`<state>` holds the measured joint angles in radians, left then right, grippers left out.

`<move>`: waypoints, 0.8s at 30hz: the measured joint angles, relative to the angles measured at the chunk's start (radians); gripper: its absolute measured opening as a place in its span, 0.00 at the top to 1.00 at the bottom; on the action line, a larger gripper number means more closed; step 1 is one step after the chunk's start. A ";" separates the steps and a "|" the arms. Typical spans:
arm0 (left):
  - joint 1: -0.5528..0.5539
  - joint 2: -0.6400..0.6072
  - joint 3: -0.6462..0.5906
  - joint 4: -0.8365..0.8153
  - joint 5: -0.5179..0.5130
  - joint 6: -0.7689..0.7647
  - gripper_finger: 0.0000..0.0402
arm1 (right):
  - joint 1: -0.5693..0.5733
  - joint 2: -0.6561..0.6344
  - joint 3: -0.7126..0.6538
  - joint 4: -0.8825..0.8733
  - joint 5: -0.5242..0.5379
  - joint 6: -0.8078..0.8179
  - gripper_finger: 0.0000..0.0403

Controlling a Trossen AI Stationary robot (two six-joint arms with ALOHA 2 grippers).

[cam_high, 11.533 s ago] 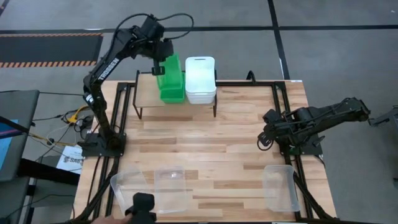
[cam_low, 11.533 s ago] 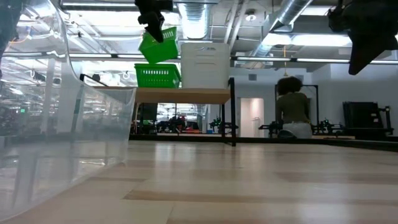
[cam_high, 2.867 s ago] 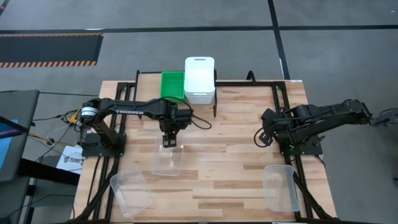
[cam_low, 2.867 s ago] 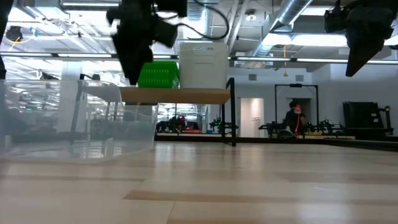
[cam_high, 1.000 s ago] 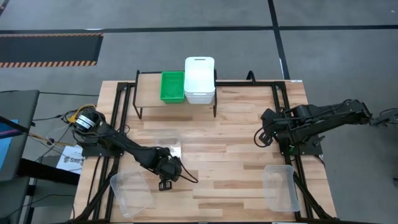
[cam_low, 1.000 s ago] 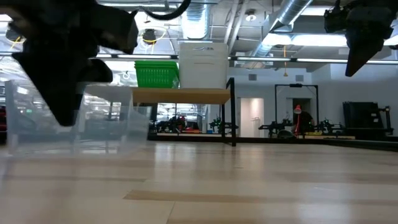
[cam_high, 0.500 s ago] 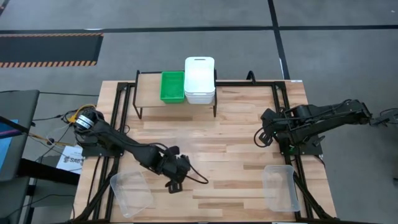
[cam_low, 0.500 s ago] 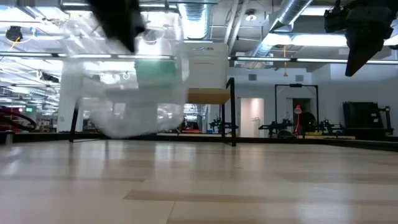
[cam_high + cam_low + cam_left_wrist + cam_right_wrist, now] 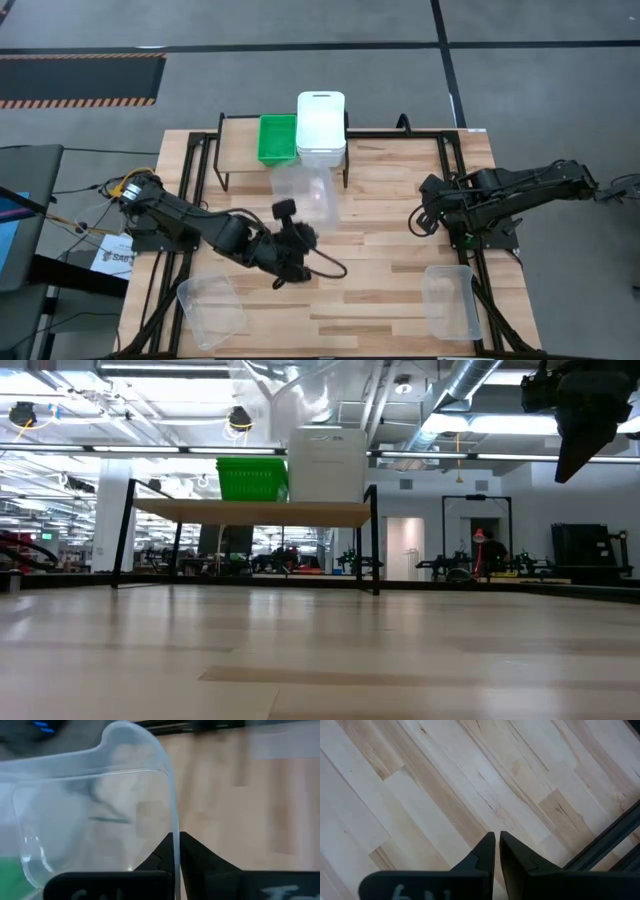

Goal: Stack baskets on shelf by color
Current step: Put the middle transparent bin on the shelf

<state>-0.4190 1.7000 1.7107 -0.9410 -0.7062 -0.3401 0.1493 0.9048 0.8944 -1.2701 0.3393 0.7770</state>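
While the left arm reaches across the plank worktop (image 9: 380,270), things lie thus, near to far:

Near clear baskets: two translucent, round-cornered bins rest on the worktop's front edge, one at the left (image 9: 211,309), one at the right (image 9: 448,301).

Left gripper (image 9: 176,851): its dark fingers are pinched tight on the thin rim of a third clear basket (image 9: 303,194), held in the air over the worktop just in front of the shelf; smooth glossy plastic, see-through, with a rounded lip.

Right gripper (image 9: 497,851): hangs over bare pale wood at the right side, its tapered fingers nearly together, with only a thin gap and nothing between them.

Shelf (image 9: 238,145): a light-wood board on thin black legs at the worktop's back.

Green basket (image 9: 277,138): bright, slotted walls, on the shelf's middle.

White basket (image 9: 321,125): opaque and smooth, touching the green one's right side, standing taller.
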 joint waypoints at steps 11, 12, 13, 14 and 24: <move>0.120 -0.033 0.094 -0.527 -0.171 -0.037 1.00 | 0.000 0.000 0.000 0.000 0.003 0.000 0.87; 0.134 -0.044 0.094 -0.574 -0.172 -0.043 1.00 | 0.000 0.000 0.000 0.002 0.004 0.000 0.87; 0.150 -0.054 0.092 -0.622 -0.173 -0.048 1.00 | -0.001 0.000 0.000 0.003 0.005 0.000 0.87; 0.167 -0.069 0.082 -0.636 -0.174 -0.047 1.00 | -0.001 0.000 0.000 0.003 0.005 0.001 0.87; 0.388 -0.286 -0.067 -0.621 0.070 0.218 1.00 | -0.001 0.000 0.000 0.010 0.008 0.001 0.87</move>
<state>-0.0308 1.4145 1.6442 -1.5615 -0.6360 -0.1217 0.1482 0.9051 0.8944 -1.2603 0.3473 0.7780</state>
